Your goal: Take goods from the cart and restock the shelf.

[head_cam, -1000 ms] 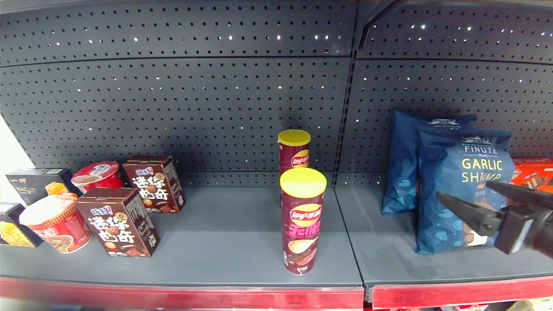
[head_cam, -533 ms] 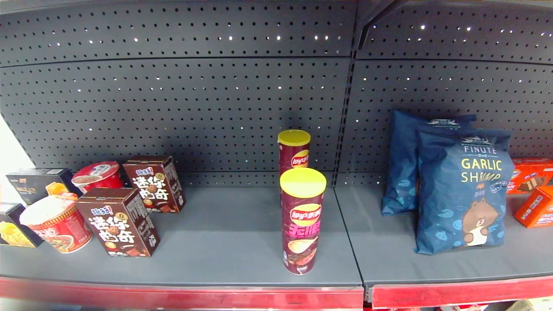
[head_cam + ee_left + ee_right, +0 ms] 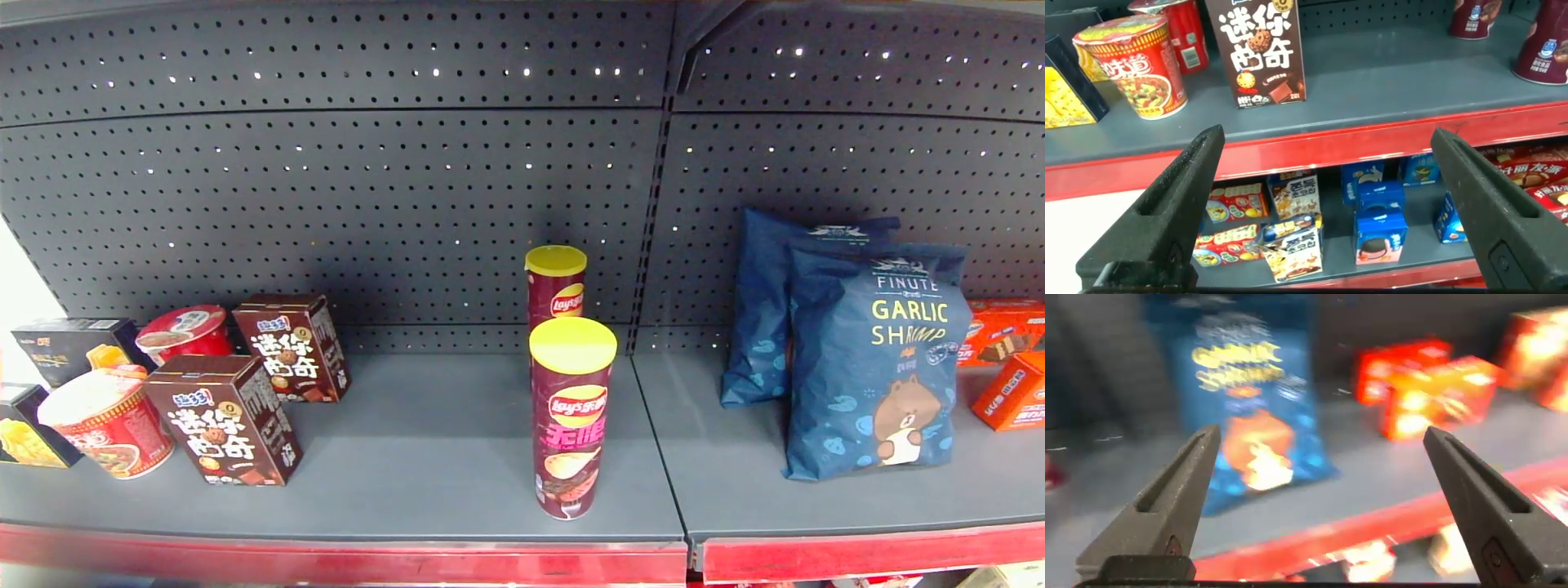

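A tall maroon chip can point(image 3: 571, 425) with a yellow lid stands upright; a second matching can point(image 3: 555, 286) stands directly behind it, before the perforated back panel point(image 3: 367, 204). Well to the can's left are two brown cookie boxes point(image 3: 224, 420), one behind the other, and farther left two red noodle cups point(image 3: 106, 420) and black boxes point(image 3: 69, 347). To the can's right stand two blue snack bags point(image 3: 873, 359), overlapping, with orange boxes point(image 3: 1012, 388) beyond them. On the tier below the can sit small blue cartons point(image 3: 1378, 229).

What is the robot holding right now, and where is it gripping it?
Nothing. The left gripper and right gripper are both open and empty.
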